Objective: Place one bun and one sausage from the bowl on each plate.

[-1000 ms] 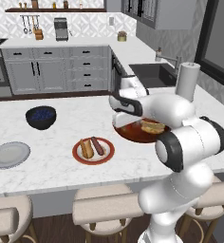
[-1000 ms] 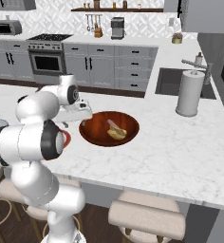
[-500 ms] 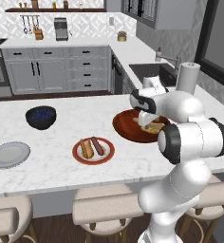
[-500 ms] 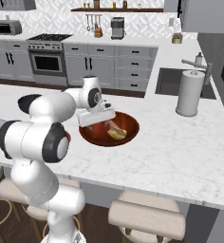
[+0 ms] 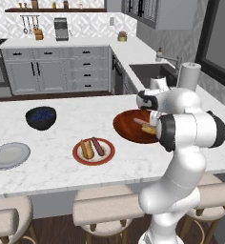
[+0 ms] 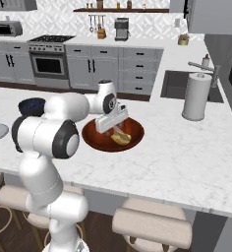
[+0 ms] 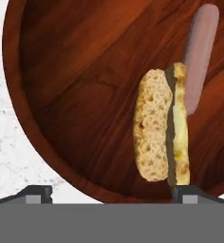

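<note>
Red-rimmed plate (image 5: 93,152) near the middle of the tabletop (image 5: 62,171) already served: one bun and one sausage lying side by side on it. Half the job done, judging from that. Plain grey plate (image 5: 8,155) off toward the far left edge, well apart from everything else and bare, still waiting for its pair. Dark blue bowl (image 5: 40,117) behind the two plates, no part of the job.

Glossy reddish-brown bowl (image 7: 76,95) on the tabletop under the hand, still holding one split bun (image 7: 161,126) and one pinkish sausage (image 7: 199,52) just beside it, the sausage's lower end tucked behind the bun's edge. Exactly what the grey plate needs.

Gripper (image 6: 112,119) hanging right above the bowl, fingers spread wide and holding nothing; in the hand view one fingertip (image 7: 185,192) lined up just below the bun's end, the other off to the side over the bowl's rim.

Left to do, by the look of it: lift the bun, carry it across to the grey plate, then back for the sausage.
</note>
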Motion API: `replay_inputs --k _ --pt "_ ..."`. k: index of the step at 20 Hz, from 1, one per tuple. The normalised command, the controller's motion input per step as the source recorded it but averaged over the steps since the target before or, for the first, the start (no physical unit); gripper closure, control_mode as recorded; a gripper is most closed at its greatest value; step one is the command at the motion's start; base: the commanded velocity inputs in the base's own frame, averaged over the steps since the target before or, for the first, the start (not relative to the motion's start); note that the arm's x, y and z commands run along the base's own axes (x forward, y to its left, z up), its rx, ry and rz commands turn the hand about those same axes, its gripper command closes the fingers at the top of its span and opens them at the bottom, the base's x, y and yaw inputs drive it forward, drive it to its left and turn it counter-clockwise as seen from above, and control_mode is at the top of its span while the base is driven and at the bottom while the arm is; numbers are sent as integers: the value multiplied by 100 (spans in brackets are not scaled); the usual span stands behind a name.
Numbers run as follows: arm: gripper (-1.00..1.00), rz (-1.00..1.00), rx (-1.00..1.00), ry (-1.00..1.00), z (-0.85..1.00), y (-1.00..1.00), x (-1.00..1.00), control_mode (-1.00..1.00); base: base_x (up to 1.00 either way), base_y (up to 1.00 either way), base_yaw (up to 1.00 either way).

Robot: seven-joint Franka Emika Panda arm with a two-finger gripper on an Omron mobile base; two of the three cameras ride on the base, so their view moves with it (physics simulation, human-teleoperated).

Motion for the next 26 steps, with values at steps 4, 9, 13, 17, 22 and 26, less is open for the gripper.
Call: replay_inputs --k 4,9,13,17,22,26 --pt "-100 2 -1 -6 -40 0 24 -100 0 0 0" --pt "-100 0 0 0 -38 0 36 -100 0 0 0" --pt "-100 0 0 0 -12 -4 34 -100 0 0 0" --pt "-100 0 0 -1 -21 -3 35 -100 0 0 0" --pt "-100 0 0 1 -19 -8 7 -100 0 0 0" --pt "-100 0 0 1 -14 -9 16 -100 0 0 0"
